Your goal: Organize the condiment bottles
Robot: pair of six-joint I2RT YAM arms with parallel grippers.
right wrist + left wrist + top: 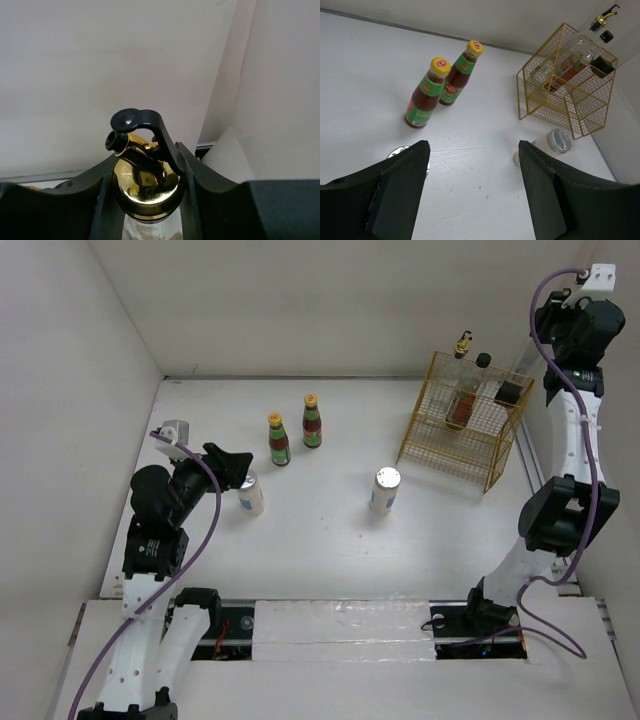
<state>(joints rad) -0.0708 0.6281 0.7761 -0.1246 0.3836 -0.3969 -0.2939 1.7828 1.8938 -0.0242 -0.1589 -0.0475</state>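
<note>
Left claw (472,150) spread wide, beside white shaker (251,495) near left edge of tabletop (330,550). Right claw (145,175) pinches gold-capped bottle (146,196) at far-right corner.

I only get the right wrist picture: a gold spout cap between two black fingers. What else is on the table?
Observer: Two yellow-capped bottles stand side by side, the left red-sauce bottle and the right red-sauce bottle.
Operator: Where might my gold-capped bottle go?
Observer: Perhaps into the yellow wire rack at the far right; glass bottles stand in it.
</note>
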